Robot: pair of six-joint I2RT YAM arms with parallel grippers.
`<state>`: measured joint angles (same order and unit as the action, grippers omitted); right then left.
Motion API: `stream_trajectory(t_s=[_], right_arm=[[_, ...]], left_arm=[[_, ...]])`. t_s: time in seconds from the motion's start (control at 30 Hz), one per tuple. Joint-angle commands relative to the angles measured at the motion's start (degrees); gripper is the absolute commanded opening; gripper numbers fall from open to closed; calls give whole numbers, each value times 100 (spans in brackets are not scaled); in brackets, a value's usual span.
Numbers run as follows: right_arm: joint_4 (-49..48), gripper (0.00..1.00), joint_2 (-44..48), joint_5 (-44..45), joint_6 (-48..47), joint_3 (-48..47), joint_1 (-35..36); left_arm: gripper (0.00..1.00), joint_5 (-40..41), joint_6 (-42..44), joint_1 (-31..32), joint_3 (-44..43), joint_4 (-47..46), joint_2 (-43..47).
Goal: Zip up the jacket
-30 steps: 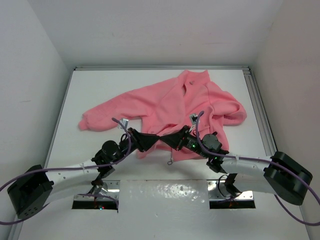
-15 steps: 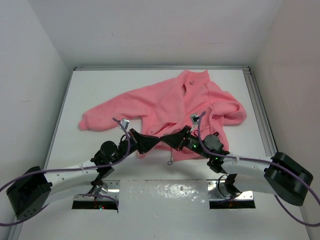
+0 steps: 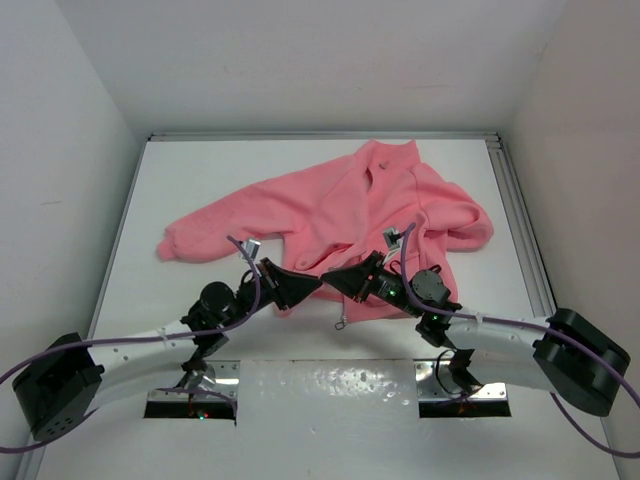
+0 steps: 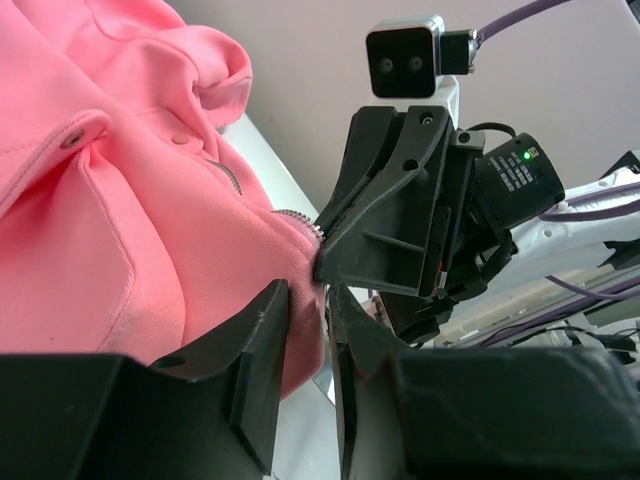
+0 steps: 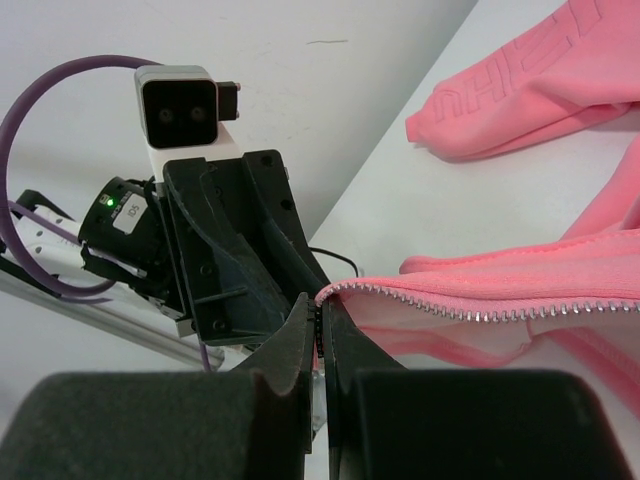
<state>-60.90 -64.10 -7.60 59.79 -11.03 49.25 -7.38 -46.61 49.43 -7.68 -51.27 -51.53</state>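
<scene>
Salmon-pink fleece: the jacket point(image 3: 340, 205) sprawls on the white counter point(image 3: 200, 180), toward its far right. At the near hem the left hand point(image 4: 305, 308) is closing on fabric; the right hand point(image 5: 318, 318) is clamped on the end of the zipper point(image 5: 480, 308), tips almost touching.

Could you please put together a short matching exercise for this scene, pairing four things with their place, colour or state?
Things:
1. jacket collar
2. long sleeve
3. right tool
4. arm cable

Descriptions:
A. purple
B. clamped on the end of the toothed zipper edge
C. stretched toward the left side of the table
D. lying at the far end of the table

Pairs: 1-D, 2-C, 3-B, 4-A.
</scene>
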Motion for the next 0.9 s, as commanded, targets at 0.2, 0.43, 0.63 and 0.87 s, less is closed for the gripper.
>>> stream_trajectory(t_s=[0.2, 0.43, 0.63, 0.87], right_arm=[[-440, 0, 160, 83, 6, -31, -56], [-387, 0, 161, 74, 15, -49, -65], [919, 12, 380, 56, -116, -364, -100], [3881, 76, 1678, 337, -828, -751, -109]], left_arm=[[5, -510, 20, -30, -67, -340, -173], [0, -598, 99, -30, -163, -367, -226], [0, 156, 293, -30, -251, 336, 81], [0, 1869, 652, -30, -602, 1312, 521]])
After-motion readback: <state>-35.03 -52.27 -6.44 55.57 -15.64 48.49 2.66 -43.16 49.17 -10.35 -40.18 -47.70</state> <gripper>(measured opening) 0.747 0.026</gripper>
